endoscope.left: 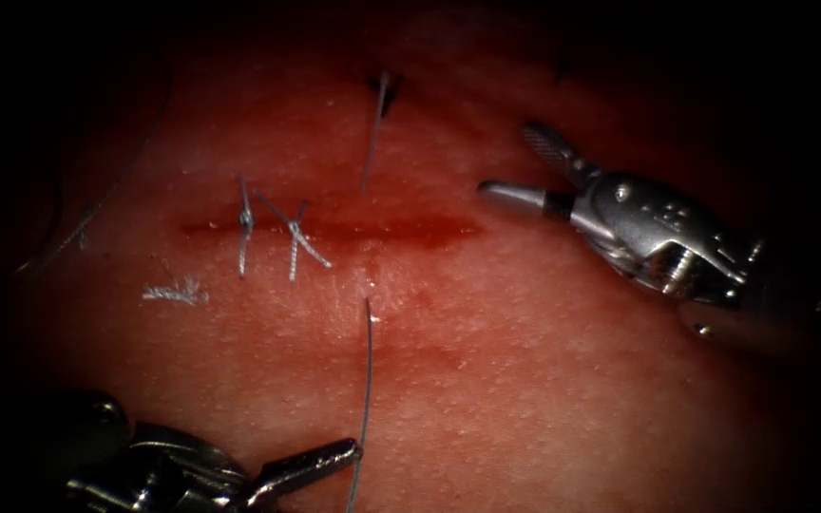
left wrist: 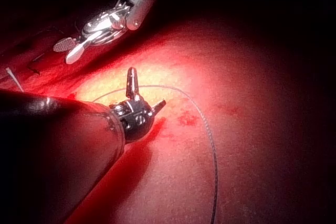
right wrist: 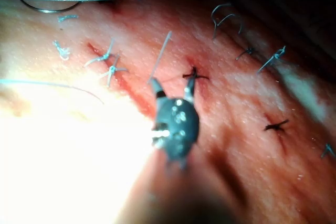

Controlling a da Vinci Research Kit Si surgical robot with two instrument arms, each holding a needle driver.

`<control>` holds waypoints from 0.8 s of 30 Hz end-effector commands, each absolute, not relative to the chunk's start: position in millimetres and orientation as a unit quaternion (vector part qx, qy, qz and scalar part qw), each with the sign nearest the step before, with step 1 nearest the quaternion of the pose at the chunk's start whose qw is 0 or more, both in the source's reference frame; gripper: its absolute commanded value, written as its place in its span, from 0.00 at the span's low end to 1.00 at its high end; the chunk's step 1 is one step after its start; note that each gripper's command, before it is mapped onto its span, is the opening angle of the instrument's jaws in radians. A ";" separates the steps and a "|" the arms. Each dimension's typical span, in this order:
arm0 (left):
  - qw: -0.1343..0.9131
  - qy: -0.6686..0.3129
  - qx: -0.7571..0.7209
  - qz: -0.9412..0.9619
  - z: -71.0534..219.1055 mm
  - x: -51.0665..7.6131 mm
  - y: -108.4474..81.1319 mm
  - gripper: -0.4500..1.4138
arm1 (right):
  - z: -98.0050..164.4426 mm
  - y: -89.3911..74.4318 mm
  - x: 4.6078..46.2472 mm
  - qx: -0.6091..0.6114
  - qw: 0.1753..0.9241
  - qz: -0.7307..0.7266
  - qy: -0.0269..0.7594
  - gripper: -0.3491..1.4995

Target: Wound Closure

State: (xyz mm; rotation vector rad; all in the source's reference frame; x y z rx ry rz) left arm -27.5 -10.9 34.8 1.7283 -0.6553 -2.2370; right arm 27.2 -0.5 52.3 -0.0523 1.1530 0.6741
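Far left of the cut (endoscope.left: 401,230), out toward the tissue (endoscope.left: 544,399) edge, the right wrist view shows a dark curved arc that is probably the needle (right wrist: 46,9). It lies on the surface with pale thread running by it, and neither tool holds it. I can't tell whether its tip is in the tissue.

A loose frayed cut end of thread (endoscope.left: 175,293) lies on the tissue left of and below the cut. Two tied stitches (endoscope.left: 244,226) cross the left part of the cut side by side, tails sticking out above and below.

The left tool (left wrist: 147,88) is at the near-left corner of the tissue. Its jaws are spread wide in its wrist view and grip nothing. In the endoscope view one jaw tip sits right at the thread (endoscope.left: 369,380), touching or just beside it.

That thread enters the tissue just below the cut, a little right of the second stitch, and runs down to the near edge. Another length comes out above the cut and slants up to a free end, in front of a dark knotted stitch.

Red fluid (endoscope.left: 434,230) sits in the open right part of the cut.

The right tool (endoscope.left: 507,160) is just beyond the right end of the cut, a bit above its line. Its jaws are open in a V pointing left, hold nothing, and are clear of the thread.
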 end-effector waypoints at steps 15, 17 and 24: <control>0.138 -0.210 0.581 -0.774 34.8 -27.6 -9.8 0.00 | 52.5 -2.1 28.3 0.005 0.793 0.238 0.561 0.78; 0.137 -0.210 0.580 -0.775 35.3 -27.6 -9.2 0.00 | 52.5 -2.7 28.4 0.006 0.797 0.213 0.565 0.78; 0.138 -0.207 0.580 -0.776 37.3 -26.8 -7.0 0.00 | 50.8 -5.6 29.8 -0.011 0.818 0.099 0.566 0.75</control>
